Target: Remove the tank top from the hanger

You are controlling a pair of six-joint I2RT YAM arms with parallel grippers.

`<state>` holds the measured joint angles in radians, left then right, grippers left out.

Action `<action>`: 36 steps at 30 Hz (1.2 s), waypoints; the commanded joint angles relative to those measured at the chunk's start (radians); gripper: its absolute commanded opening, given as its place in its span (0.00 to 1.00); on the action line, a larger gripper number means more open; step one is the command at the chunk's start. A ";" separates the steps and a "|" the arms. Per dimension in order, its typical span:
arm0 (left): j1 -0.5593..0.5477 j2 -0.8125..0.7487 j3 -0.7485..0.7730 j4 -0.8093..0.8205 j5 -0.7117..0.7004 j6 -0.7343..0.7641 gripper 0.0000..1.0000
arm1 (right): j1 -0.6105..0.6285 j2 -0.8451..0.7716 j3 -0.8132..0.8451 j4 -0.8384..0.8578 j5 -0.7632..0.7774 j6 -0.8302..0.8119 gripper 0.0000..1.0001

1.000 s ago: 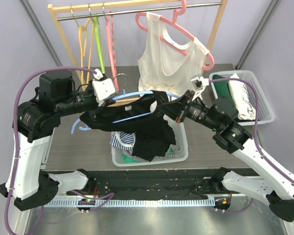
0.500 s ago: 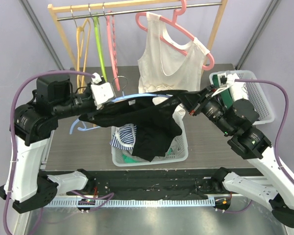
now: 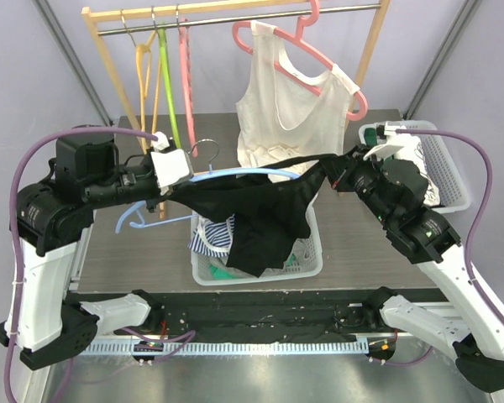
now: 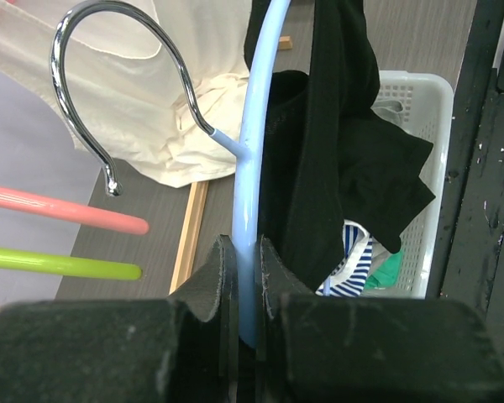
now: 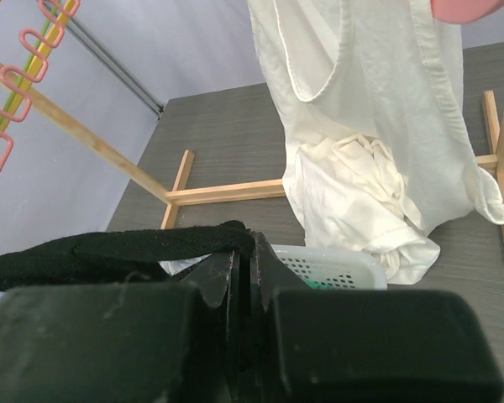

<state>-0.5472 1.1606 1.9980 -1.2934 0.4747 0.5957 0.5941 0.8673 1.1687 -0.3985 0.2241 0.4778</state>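
Bright even light, soft shadows, near foreground blurred

I see pale lilac walls (image 3: 17, 84) around a grey wood-grain table (image 3: 118, 260). At its far edge stands a wooden clothes rack (image 3: 107, 57) with a metal rail (image 3: 218, 20). The light is even and soft.

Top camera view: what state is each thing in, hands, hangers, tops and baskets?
left hand: shut on blue hanger.
right hand: shut on black tank top strap.
blue hanger: held in the air.
black tank top: stretched between hands, draped along blue hanger.
white tank top: hanging on pink hanger.
centre basket: holds clothes.
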 commanded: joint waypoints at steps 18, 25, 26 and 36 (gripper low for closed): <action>0.003 0.007 0.084 0.056 -0.004 0.007 0.00 | -0.034 -0.177 -0.203 -0.140 -0.347 0.084 0.01; 0.001 0.007 0.068 0.045 -0.018 0.038 0.00 | -0.034 -0.177 -0.083 -0.263 -0.319 0.027 0.01; 0.003 0.007 0.068 0.046 -0.019 0.039 0.00 | -0.036 -0.174 -0.086 -0.267 -0.325 0.030 0.01; 0.003 0.017 0.117 0.054 0.005 0.010 0.00 | -0.034 -0.223 -0.322 -0.188 -0.453 0.140 0.09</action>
<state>-0.5476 1.1824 2.0480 -1.3159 0.4675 0.6182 0.5652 0.6559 0.9089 -0.6151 -0.1799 0.5812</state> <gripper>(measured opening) 0.069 0.082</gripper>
